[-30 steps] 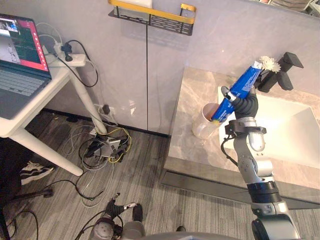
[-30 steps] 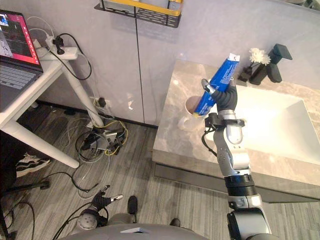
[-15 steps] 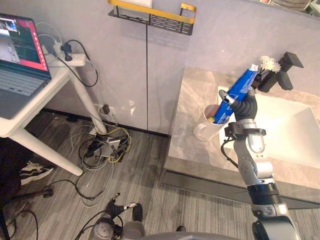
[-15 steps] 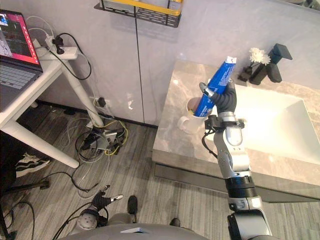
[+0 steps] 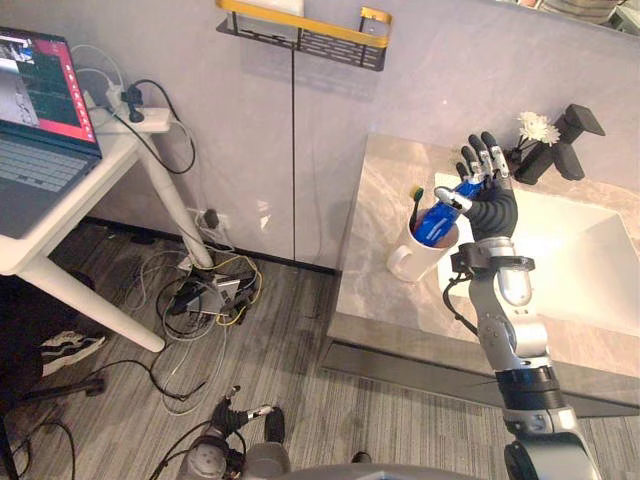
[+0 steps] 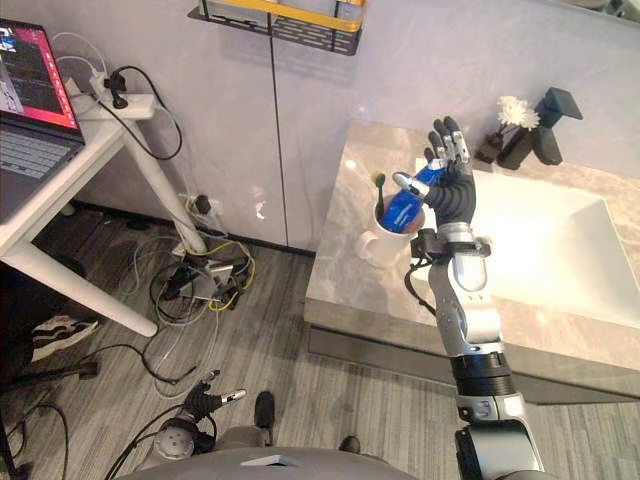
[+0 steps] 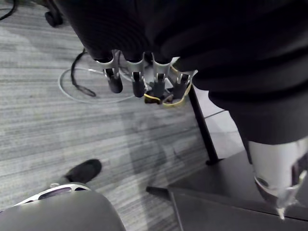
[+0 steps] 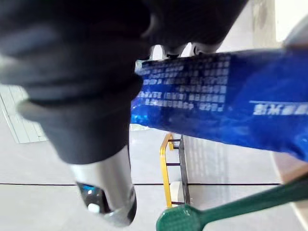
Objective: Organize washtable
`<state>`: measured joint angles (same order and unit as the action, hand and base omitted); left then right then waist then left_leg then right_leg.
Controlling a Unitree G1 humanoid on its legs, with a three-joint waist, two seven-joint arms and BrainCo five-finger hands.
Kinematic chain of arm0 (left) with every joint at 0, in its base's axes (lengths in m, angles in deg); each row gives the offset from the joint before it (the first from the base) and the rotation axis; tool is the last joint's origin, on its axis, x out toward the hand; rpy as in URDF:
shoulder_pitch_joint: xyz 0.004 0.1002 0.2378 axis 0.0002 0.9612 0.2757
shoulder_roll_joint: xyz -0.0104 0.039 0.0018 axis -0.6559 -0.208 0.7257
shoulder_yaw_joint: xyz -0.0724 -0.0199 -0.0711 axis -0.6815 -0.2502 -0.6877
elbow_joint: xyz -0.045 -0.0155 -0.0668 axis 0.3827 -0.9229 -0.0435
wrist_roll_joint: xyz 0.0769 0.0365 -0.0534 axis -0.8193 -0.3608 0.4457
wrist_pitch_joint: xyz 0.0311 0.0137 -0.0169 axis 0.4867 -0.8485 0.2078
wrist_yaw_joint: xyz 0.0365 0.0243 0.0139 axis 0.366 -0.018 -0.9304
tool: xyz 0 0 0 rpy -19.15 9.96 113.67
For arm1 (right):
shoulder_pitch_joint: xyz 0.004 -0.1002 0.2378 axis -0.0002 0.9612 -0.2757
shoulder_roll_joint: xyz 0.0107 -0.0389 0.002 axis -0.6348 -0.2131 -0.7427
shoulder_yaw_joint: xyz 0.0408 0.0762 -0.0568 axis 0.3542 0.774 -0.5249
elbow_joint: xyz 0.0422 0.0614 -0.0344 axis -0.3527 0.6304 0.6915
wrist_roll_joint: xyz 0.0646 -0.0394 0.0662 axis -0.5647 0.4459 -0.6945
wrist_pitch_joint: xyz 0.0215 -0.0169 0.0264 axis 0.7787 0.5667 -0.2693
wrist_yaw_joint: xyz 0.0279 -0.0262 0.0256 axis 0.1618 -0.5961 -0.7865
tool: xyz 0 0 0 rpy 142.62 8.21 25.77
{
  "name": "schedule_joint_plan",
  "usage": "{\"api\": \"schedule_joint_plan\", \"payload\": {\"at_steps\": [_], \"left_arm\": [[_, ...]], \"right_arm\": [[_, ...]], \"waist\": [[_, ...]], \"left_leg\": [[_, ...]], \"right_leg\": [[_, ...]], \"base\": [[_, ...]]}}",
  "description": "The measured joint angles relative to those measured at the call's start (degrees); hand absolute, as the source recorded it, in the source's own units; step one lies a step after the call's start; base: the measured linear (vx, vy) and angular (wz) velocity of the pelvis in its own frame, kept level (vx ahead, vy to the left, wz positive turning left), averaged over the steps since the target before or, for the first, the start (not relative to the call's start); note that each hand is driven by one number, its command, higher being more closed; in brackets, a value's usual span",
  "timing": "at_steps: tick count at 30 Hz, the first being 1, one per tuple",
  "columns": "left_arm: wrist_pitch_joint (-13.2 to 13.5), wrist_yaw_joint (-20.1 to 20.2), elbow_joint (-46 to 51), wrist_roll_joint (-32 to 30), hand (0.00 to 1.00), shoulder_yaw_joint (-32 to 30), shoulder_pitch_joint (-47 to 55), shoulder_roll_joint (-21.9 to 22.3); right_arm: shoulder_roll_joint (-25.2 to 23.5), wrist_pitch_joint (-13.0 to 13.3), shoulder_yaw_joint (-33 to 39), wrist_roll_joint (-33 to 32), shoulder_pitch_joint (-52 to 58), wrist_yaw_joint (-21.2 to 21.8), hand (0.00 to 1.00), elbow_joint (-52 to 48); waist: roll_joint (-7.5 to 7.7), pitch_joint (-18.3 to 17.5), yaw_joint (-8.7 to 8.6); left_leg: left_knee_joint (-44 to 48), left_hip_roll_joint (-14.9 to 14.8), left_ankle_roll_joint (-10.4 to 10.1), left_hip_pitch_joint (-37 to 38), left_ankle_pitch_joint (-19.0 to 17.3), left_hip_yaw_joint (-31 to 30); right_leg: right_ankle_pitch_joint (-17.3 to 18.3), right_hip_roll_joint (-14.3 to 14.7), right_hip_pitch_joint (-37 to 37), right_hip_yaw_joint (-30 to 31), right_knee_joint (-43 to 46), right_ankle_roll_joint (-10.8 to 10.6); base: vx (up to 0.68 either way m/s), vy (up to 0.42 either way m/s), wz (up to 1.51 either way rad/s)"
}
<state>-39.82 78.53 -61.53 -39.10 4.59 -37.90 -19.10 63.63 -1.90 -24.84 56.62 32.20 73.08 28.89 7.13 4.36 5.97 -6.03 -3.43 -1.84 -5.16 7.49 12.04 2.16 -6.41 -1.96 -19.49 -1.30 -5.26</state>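
A white mug (image 5: 412, 256) stands on the marble washtable (image 5: 380, 300), near its left edge. A blue toothpaste tube (image 5: 438, 220) stands slanted in the mug beside a dark green toothbrush (image 5: 416, 204). My right hand (image 5: 487, 200) is just right of the mug with its fingers straight and spread upward. The tube's upper end leans against the palm and thumb. The right wrist view shows the tube (image 8: 216, 96) lying across the thumb (image 8: 103, 192) and the toothbrush head (image 8: 192, 219). My left hand (image 7: 139, 77) hangs low over the floor, fingers relaxed.
A white sink basin (image 5: 575, 250) lies right of the hand, with a black faucet (image 5: 570, 140) and a small white flower (image 5: 538, 127) behind it. A wall shelf with a yellow rail (image 5: 305, 30) hangs above. A laptop on a white table (image 5: 40, 150) and cables (image 5: 205, 295) are at left.
The tube has slid down into the mug. My right hand's fingers have uncurled from it and now stand straight. The toothbrush now shows in the mug.
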Motion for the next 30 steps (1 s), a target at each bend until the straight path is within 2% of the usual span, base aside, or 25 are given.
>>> {"api": "schedule_joint_plan", "payload": {"at_steps": [13, 22, 27, 30], "left_arm": [[0.07, 0.00, -0.66, -0.05, 0.00, 0.00, 0.02, -0.18], [0.13, -0.09, -1.65, -0.21, 0.00, 0.05, -0.07, -0.25], [0.74, -0.20, -2.60, -0.24, 0.00, 0.11, -0.36, -0.36], [1.19, -0.15, -3.01, -1.05, 0.00, 0.04, -0.52, -0.20]], "right_arm": [[0.00, 1.02, 0.26, 0.01, 0.02, 0.01, 0.00, -5.41], [0.09, 2.12, 3.01, 0.04, 0.02, -0.68, 0.00, -7.55], [0.12, 3.79, 5.94, 2.00, 0.02, -1.83, 0.00, -10.20], [0.21, 4.20, 10.46, 2.16, 0.68, -2.35, 0.00, -12.53]], "waist": [[-0.01, -0.01, -0.62], [-0.21, -0.12, -0.89], [-0.24, -0.17, -0.95], [-0.54, -0.33, -1.06]], "left_leg": [[0.00, -0.01, 0.00, 0.57, -0.02, 0.16], [0.00, -0.03, -0.28, 1.68, -0.25, 0.15], [0.00, -0.01, -0.17, 2.03, -0.24, 0.13], [0.00, 0.21, 0.09, 2.02, -0.04, 0.12]], "right_leg": [[0.00, -0.07, -0.30, 0.14, 0.27, 0.00], [0.06, -0.08, -1.45, 0.09, 0.29, 0.05], [0.05, -0.11, -1.82, 0.03, 0.32, 0.04], [0.07, -0.21, -1.87, -0.20, 0.32, 0.01]], "base": [[0.00, 0.000, 0.00], [0.00, 0.000, 0.00], [0.00, 0.000, 0.00], [0.00, 0.005, 0.03]]}}
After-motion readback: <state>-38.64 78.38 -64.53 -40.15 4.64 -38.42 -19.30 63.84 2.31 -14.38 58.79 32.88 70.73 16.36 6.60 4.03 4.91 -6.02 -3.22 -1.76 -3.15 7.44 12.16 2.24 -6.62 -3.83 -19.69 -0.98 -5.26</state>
